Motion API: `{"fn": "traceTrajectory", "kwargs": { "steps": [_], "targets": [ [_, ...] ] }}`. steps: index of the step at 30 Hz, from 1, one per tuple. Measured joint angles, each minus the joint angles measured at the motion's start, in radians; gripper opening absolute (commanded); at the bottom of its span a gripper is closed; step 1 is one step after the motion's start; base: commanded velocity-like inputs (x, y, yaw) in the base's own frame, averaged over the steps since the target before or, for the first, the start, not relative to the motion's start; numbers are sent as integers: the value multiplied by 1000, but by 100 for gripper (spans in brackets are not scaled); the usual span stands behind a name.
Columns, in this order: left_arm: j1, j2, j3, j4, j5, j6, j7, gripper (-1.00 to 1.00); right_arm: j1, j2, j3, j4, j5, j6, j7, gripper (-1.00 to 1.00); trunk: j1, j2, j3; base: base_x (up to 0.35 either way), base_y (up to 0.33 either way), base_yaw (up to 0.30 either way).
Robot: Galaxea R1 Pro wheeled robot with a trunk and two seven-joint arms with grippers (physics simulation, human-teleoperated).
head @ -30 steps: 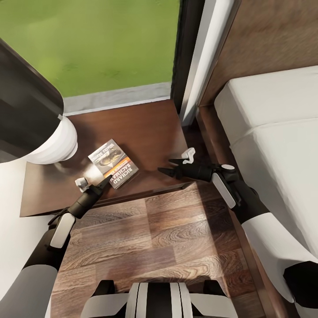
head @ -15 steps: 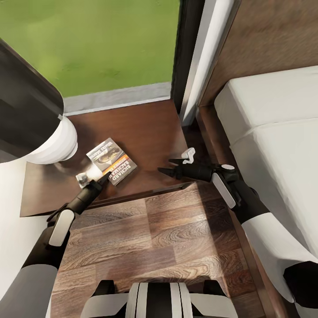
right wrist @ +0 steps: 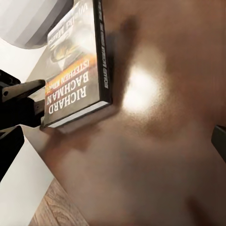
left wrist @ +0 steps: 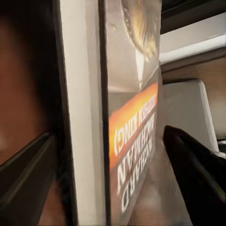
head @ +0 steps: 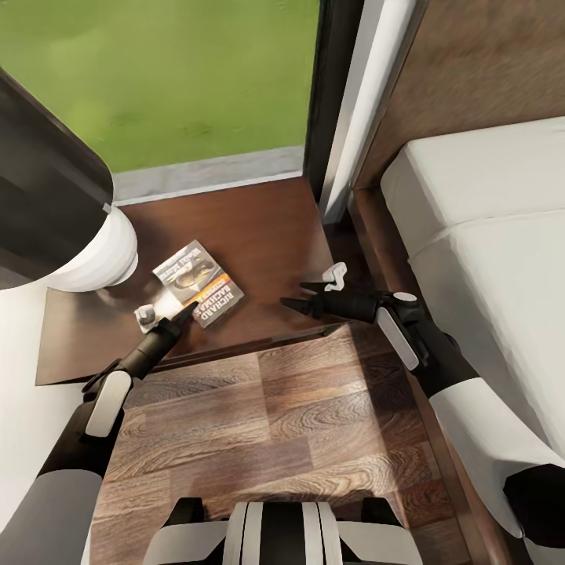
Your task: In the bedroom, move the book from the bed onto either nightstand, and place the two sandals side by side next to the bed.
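The book (head: 198, 284), a dark paperback with an orange band, lies flat on the dark-brown nightstand (head: 259, 227). My left gripper (head: 166, 312) is at the book's near corner, open, with one finger on each side of the corner. In the left wrist view the book (left wrist: 136, 117) is edge-on, with a gap between it and the dark finger (left wrist: 197, 174). My right gripper (head: 310, 292) hovers open and empty over the nightstand's front right part, beside the bed (head: 486, 235). The right wrist view has the book (right wrist: 75, 80) and the left gripper (right wrist: 19, 103) in it. The sandals are out of view.
A lamp (head: 86, 251) with a white base and dark shade stands at the nightstand's left end, close to the book. Behind the nightstand a glass pane looks onto grass (head: 180, 71). Wood-plank floor (head: 275, 424) lies between me and the nightstand.
The left gripper has crept a little farther over the nightstand, and the book has slid slightly toward the lamp. The right arm has not moved.
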Motion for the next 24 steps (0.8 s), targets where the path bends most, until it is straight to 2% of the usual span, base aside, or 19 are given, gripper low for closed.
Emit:
{"fn": "traceTrajectory", "kwargs": {
  "steps": [9, 14, 24],
  "targets": [
    [0, 0, 1, 2, -3, -4, -4, 100, 0, 0, 0, 0, 0, 0, 0, 100, 0, 0, 0, 0, 0, 0],
    [0, 1, 1, 12, 29, -7, -9, 100, 0, 0, 0, 0, 0, 0, 0, 100, 0, 0, 0, 0, 0, 0],
    [0, 2, 0, 14, 32, -12, -10, 100, 0, 0, 0, 0, 0, -1, 0, 100, 0, 0, 0, -109, 98, 0]
  ]
}}
